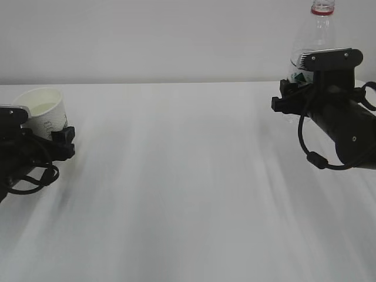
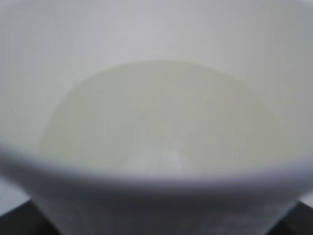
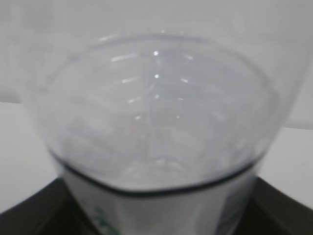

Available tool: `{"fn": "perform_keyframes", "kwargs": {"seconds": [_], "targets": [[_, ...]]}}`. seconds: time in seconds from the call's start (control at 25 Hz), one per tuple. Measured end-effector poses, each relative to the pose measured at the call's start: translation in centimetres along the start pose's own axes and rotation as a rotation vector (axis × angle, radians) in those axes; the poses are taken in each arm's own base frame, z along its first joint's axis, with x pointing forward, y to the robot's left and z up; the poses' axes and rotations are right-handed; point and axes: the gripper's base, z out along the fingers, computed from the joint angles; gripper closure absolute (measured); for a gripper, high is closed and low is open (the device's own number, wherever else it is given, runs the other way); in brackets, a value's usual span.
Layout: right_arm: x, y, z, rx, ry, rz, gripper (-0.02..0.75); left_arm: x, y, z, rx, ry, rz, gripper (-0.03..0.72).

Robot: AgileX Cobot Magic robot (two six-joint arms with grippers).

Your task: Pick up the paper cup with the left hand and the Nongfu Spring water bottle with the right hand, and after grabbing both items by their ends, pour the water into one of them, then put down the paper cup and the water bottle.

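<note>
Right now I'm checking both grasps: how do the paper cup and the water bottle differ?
The paper cup is short, opaque white and tilted; the water bottle is tall, clear and upright. The cup sits at the left hand, the bottle at the right hand. Each sits between a gripper's fingers.

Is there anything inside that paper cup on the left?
The paper cup shows a bare cream inside and pale bottom; whether it holds clear water cannot be told. Its underside is hidden.

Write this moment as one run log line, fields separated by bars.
left hand: holds paper cup | right hand: holds water bottle | pouring: finished
</note>
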Motion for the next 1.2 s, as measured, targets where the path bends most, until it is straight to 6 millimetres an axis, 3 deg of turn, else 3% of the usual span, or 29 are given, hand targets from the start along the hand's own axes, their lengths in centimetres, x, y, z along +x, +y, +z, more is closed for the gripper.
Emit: {"fn": "perform_keyframes", "kwargs": {"seconds": [0.6, 0.84, 1.2], "targets": [[0.0, 0.0, 0.0, 0.0, 0.0, 0.0, 0.208, 0.3, 0.3, 0.0, -0.036, 0.007, -0.017, 0.144], [0.0, 0.0, 0.0, 0.0, 0.0, 0.0, 0.207, 1.8, 0.5, 0.3, -0.047, 0.051, -0.018, 0.144], [0.0, 0.0, 0.0, 0.001, -0.002, 0.0, 0.208, 2.2, 0.8, 0.4, -0.079, 0.051, -0.032, 0.145]]}}
